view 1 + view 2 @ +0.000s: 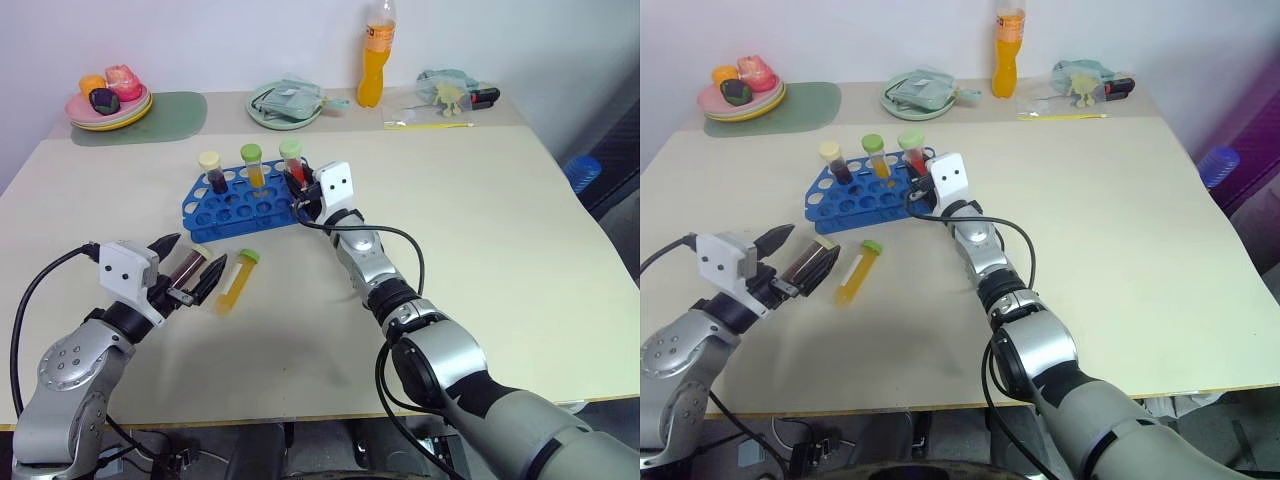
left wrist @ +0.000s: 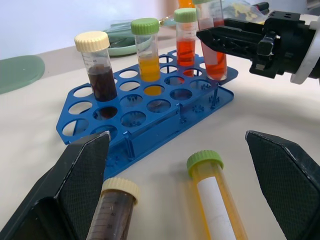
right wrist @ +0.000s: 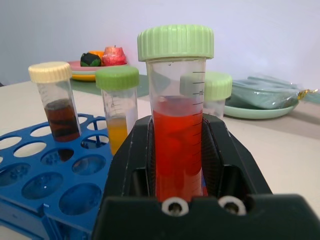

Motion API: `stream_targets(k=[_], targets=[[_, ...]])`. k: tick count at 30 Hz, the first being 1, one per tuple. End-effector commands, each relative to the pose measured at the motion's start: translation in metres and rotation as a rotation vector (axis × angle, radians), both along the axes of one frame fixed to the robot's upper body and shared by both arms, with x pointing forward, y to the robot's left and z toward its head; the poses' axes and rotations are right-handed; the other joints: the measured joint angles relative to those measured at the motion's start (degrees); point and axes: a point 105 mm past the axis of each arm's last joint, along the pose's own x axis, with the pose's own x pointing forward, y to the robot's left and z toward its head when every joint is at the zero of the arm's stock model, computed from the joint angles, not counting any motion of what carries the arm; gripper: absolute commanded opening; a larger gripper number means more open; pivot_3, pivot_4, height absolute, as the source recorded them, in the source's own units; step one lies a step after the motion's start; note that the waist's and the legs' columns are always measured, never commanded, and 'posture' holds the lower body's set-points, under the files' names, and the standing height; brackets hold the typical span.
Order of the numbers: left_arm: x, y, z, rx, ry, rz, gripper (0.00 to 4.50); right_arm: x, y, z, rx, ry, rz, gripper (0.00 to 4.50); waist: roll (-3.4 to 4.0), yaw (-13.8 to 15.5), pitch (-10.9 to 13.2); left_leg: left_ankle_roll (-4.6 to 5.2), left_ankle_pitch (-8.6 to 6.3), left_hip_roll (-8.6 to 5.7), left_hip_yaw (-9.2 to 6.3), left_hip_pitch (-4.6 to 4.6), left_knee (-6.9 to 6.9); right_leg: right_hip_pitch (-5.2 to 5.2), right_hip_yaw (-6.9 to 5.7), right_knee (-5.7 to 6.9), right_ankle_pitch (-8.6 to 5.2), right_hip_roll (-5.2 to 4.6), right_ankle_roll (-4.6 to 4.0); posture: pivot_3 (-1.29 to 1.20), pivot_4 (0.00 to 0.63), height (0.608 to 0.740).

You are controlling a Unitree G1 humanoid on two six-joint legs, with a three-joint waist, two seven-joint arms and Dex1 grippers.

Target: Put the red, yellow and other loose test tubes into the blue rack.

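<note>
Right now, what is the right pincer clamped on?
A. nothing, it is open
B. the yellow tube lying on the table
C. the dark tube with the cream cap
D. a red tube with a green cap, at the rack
D: the right pincer is shut on the red tube with the green cap, at the end of the blue rack; the yellow tube lies loose on the table.

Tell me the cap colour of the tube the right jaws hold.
Light green cap; clearest in the right wrist view.
</note>
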Motion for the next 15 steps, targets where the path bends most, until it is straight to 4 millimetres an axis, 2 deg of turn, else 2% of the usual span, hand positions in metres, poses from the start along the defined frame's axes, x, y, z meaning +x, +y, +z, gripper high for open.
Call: stream_targets(k=[1, 4, 8, 11, 12, 15], targets=[[-0.004, -0.001, 0.012, 0.019, -0.044, -0.006, 4.50, -0.001, 0.000, 0.003, 0.015, -0.016, -0.002, 0.76, 0.00, 0.0, 0.0, 0.00, 0.00, 0.00, 0.00, 0.00, 0.00, 0.00, 0.00, 0.00, 0.00, 0.00, 0.00, 0.00, 0.150, 0.729], [-0.005, -0.001, 0.012, 0.019, -0.044, -0.008, 4.50, -0.001, 0.001, 0.003, 0.013, -0.016, -0.002, 0.76, 0.00, 0.0, 0.0, 0.00, 0.00, 0.00, 0.00, 0.00, 0.00, 0.00, 0.00, 0.00, 0.00, 0.00, 0.00, 0.00, 0.150, 0.729], [-0.005, -0.001, 0.012, 0.018, -0.044, -0.006, 4.50, -0.003, 0.003, 0.003, 0.034, -0.014, 0.028, 2.66, 0.00, 0.0, 0.0, 0.00, 0.00, 0.00, 0.00, 0.00, 0.00, 0.00, 0.00, 0.00, 0.00, 0.00, 0.00, 0.00, 0.150, 0.729], [-0.005, 0.000, 0.012, 0.021, -0.043, 0.001, 4.50, -0.003, -0.002, 0.014, 0.070, -0.054, 0.016, 4.15, 0.00, 0.0, 0.0, 0.00, 0.00, 0.00, 0.00, 0.00, 0.00, 0.00, 0.00, 0.00, 0.00, 0.00, 0.00, 0.00, 0.150, 0.729], [-0.005, 0.001, 0.013, 0.023, -0.046, 0.005, 4.50, -0.004, -0.004, 0.019, 0.085, -0.073, 0.017, 4.42, 0.01, 0.0, 0.0, 0.00, 0.00, 0.00, 0.00, 0.00, 0.00, 0.00, 0.00, 0.00, 0.00, 0.00, 0.00, 0.00, 0.150, 0.729], [-0.005, 0.001, 0.018, 0.035, -0.056, 0.021, 4.50, -0.006, -0.015, 0.036, 0.128, -0.135, 0.030, 4.42, 0.01, 0.0, 0.0, 0.00, 0.00, 0.00, -0.01, 0.00, 0.00, 0.00, 0.00, 0.00, 0.00, 0.00, 0.00, 0.00, 0.150, 0.729]])
